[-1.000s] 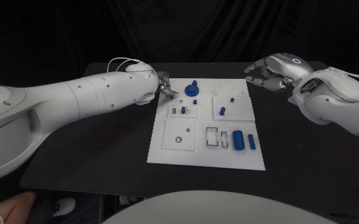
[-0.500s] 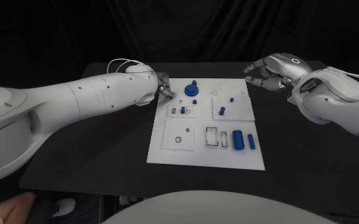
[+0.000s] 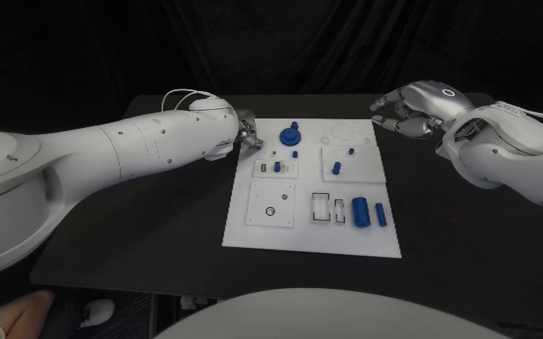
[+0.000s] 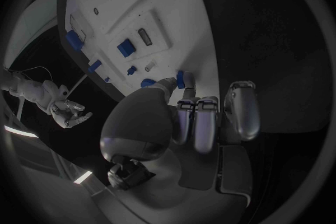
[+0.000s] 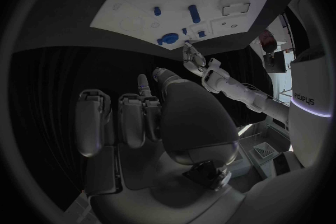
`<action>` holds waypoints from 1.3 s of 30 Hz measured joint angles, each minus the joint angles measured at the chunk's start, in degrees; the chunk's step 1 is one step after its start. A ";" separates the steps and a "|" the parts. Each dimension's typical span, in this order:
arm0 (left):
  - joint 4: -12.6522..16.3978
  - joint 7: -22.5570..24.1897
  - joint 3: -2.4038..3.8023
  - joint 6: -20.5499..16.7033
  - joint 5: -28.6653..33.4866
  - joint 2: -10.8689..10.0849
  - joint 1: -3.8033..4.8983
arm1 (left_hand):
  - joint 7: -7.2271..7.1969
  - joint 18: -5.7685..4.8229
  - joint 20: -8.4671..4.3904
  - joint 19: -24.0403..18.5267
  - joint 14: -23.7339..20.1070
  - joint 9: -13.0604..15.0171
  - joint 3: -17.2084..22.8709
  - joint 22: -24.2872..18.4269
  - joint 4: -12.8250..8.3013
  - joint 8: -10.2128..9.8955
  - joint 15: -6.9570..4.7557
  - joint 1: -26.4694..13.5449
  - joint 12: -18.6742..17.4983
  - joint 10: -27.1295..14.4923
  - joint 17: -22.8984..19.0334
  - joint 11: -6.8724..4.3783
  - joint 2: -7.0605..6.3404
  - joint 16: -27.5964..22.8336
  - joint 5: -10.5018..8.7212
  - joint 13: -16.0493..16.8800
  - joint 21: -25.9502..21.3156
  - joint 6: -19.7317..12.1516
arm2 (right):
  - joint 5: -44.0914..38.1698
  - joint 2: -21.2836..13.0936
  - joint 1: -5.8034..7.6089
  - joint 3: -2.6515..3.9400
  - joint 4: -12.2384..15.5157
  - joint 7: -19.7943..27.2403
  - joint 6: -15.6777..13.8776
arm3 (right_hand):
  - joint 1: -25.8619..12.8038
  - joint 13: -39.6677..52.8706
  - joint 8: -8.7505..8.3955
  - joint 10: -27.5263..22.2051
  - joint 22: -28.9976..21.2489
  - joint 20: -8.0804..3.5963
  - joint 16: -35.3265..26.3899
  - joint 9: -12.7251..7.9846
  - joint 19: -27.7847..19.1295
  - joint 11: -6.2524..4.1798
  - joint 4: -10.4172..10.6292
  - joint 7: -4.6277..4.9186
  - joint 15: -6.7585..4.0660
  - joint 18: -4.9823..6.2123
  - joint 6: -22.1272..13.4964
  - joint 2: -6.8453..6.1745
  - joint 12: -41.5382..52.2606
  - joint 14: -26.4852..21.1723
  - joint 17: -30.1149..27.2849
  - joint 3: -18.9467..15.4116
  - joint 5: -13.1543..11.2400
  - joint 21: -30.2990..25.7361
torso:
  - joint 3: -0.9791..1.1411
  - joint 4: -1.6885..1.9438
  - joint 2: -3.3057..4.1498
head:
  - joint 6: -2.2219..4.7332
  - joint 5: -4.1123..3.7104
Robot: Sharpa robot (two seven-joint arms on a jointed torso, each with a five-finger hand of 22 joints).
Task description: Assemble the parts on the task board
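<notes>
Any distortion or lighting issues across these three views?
Head view: straight edges, white task board evenly lit against black table. Left wrist view: fisheye bends the board's edges; silver left hand dim. Right wrist view: same bending, silver right hand dark, dark vignette round the circle.

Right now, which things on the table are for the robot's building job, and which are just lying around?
For the job:
task board
blue parts, like the round knobbed one and the fat cylinder
small blue part pinched by the left hand
right hand, holding nothing

Just there:
black table
</notes>
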 measured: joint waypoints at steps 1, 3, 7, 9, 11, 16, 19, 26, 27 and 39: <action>0.10 0.08 0.00 -0.08 0.00 -0.07 -0.01 | -0.04 0.00 0.00 0.00 0.00 0.19 0.94 0.00 -0.30 -0.05 0.00 0.32 0.00 0.00 0.00 0.00 -0.32 0.00 0.30 0.00 0.00 0.30 | 0.00 -0.01 0.00 0.00 0.00 -0.01 0.01 | 0.00 -0.01 0.00 0.00 0.00 0.00 0.00 0.00 0.00 0.00 -0.05 0.00 0.00 0.00 0.00 0.00 0.00 0.00 0.00 0.05 0.21 0.00 | 0.00 -0.01 0.00 | 0.00 0.02; 0.43 0.30 0.00 -0.29 0.00 -0.30 -0.02 | 0.04 0.00 0.00 0.00 0.00 0.50 2.59 0.00 -0.71 -0.10 0.00 0.36 0.00 0.00 0.00 0.00 -0.99 0.00 0.72 -0.01 0.01 0.65 | 0.00 -0.03 0.00 0.00 0.01 -0.05 0.02 | 0.00 -0.02 0.00 0.00 0.00 0.00 0.00 0.00 0.00 0.00 -0.05 0.00 0.00 0.00 0.00 0.00 0.00 0.00 0.00 0.05 0.22 0.00 | 0.00 -0.02 -0.01 | 0.00 0.07; 1.95 0.72 0.00 -1.31 0.07 -1.36 -0.02 | 0.23 0.00 0.00 0.00 0.00 0.88 5.57 0.00 -1.32 -0.11 0.00 -0.30 0.00 0.00 0.00 0.00 -2.30 0.00 0.84 -0.01 0.01 1.24 | 0.00 -0.17 0.00 0.00 0.06 -0.13 0.06 | 0.00 -0.02 -0.07 0.00 0.00 0.00 0.00 0.00 0.00 0.00 -0.05 0.00 0.00 0.00 0.00 0.00 0.01 0.00 0.00 0.05 0.22 0.00 | 0.00 -0.01 -0.01 | 0.00 0.14; 3.02 0.85 -0.01 -1.91 0.38 -2.07 -0.02 | 0.31 0.00 -0.12 0.13 0.00 1.13 6.97 0.00 -1.52 -0.11 0.00 -0.73 0.00 0.00 0.00 0.00 -2.82 0.00 0.84 -0.01 -0.19 1.33 | 0.00 -0.28 0.00 0.00 0.11 -0.17 0.08 | 0.00 -0.02 -0.22 0.00 0.00 0.00 0.00 -0.05 0.00 0.00 -0.05 0.00 0.00 0.00 0.00 0.00 0.01 0.00 0.00 0.05 0.22 0.00 | 0.00 -0.01 -0.01 | 0.00 0.16; 4.67 0.92 -0.01 -2.56 1.26 -3.16 -0.02 | 0.32 0.00 -0.21 0.22 0.00 1.16 7.88 0.00 -1.75 -0.11 0.00 -0.60 0.00 0.11 0.00 -0.11 -3.04 0.00 0.84 0.00 -0.19 1.35 | 0.00 -0.43 0.00 0.00 0.15 -0.24 0.11 | 0.00 -0.02 -0.22 0.00 0.00 0.00 0.00 -0.05 0.00 0.00 -0.05 0.00 0.00 0.00 0.00 0.00 0.01 0.00 0.00 0.05 0.22 0.00 | 0.00 -0.01 -0.02 | 0.00 0.20; 10.11 0.97 0.00 -4.04 4.89 -6.82 -0.01 | 0.31 0.00 -0.21 0.22 0.00 1.21 8.98 0.00 -1.91 -0.11 0.00 -1.00 0.00 0.22 0.00 -0.21 -3.85 0.00 0.82 -0.01 -0.19 1.55 | 0.00 -0.75 0.00 0.00 0.26 -0.46 0.20 | 0.00 -0.02 -0.22 0.00 0.00 0.00 0.00 -0.04 0.00 0.00 -0.28 0.00 0.00 0.00 0.00 0.00 0.02 0.00 0.00 0.28 0.65 0.00 | 0.00 0.00 -0.04 | 0.00 0.42; 13.21 0.97 0.00 -4.90 6.70 -8.92 0.01 | 0.31 0.00 -0.21 0.22 0.00 1.28 9.05 0.00 -1.98 -0.11 0.00 -1.00 0.00 0.21 0.00 -0.21 -3.85 0.00 0.82 -0.01 -0.43 1.55 | 0.00 -0.91 0.00 0.00 0.32 -0.58 0.23 | 0.22 -0.02 -0.22 0.00 -0.01 0.00 0.00 -0.10 0.00 0.00 -0.28 0.00 0.00 0.00 0.00 -0.23 -0.07 0.00 0.00 0.28 0.65 0.00 | -0.01 0.01 -0.06 | 0.00 0.51; 18.76 1.14 -0.02 -7.01 9.41 -12.44 0.02 | 0.22 0.00 -0.33 0.10 0.00 1.61 10.79 0.00 -2.30 -0.22 0.00 -1.60 0.00 0.21 0.00 -0.21 -4.45 0.00 -0.57 -0.01 -0.54 2.08 | 0.00 -1.15 0.00 0.00 0.36 -0.88 0.34 | 0.22 -0.01 -0.22 0.00 -0.01 0.00 0.00 -0.11 0.00 0.00 -0.28 0.00 0.00 0.00 0.00 -0.24 -0.21 0.00 0.00 0.27 0.65 0.00 | 0.00 0.08 -0.13 | 0.00 0.75; 19.36 1.20 -0.02 -7.31 9.68 -12.79 0.02 | 0.22 0.01 -0.41 0.02 0.00 1.64 10.80 0.00 -2.30 -0.22 0.00 -1.60 0.00 0.21 0.00 -0.21 -4.45 0.00 -0.79 -0.01 -0.55 2.08 | 0.00 -1.15 0.00 0.00 0.36 -0.92 0.36 | 0.22 -0.01 -0.22 0.00 -0.01 0.00 0.00 -0.11 0.00 0.00 -0.28 0.00 0.00 0.00 0.00 -0.23 -0.21 0.00 0.00 0.27 0.65 0.00 | 0.01 0.10 -0.15 | 0.00 0.77; 19.62 1.66 -0.01 -8.92 10.19 -13.06 -0.12 | 0.32 0.01 -0.41 0.01 0.00 1.86 11.79 0.00 -2.36 -0.53 0.00 -1.99 0.00 0.21 0.00 -0.21 -4.83 0.00 -1.09 -0.01 -0.77 2.34 | 0.00 -1.17 -0.05 0.00 0.35 -1.11 0.62 | 0.22 0.02 -0.22 0.01 -0.01 0.00 0.00 -0.10 0.00 0.00 -0.28 0.00 0.00 0.00 0.00 -0.24 -0.21 0.00 0.00 0.27 0.65 0.00 | 0.10 0.33 -0.22 | 0.00 0.57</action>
